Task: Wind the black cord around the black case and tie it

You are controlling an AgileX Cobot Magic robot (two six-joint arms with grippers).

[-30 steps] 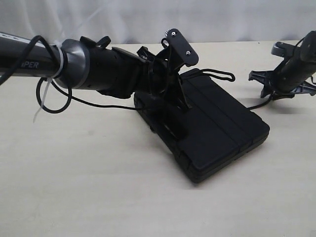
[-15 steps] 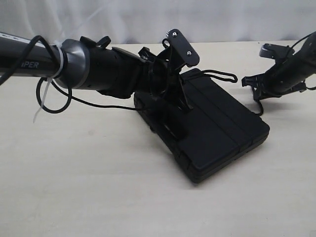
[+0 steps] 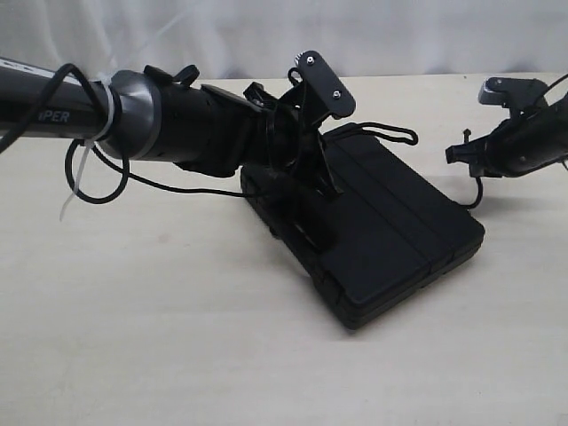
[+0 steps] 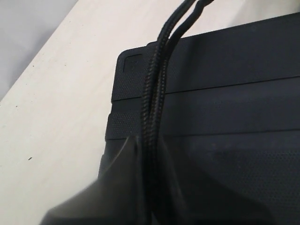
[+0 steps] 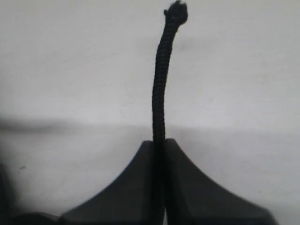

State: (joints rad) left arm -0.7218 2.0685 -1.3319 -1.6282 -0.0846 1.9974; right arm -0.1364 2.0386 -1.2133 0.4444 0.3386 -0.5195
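The black case point(image 3: 390, 235) lies flat on the pale table point(image 3: 160, 337), with its ribs running along its length. The left gripper point(image 4: 148, 146) is down at the end of the case closest to the left arm. Its two fingers are pressed together, and they pinch the black cord point(image 4: 153, 84) between them. Two strands of the cord lie side by side there. They run from the fingers across the top of the case toward its edge, not far from a corner. Behind the case, a loop of the cord sticks out in the air, just beside the case's back edge. The right gripper point(image 5: 159, 144) is off to the side of the case, up in the air and not touching it. Its fingers are closed tight on the cord too. A short bit of cord sticks out past the fingertips and ends in a small frayed tip. From this gripper the cord hangs down in a curve and goes to the nearest corner of the case.
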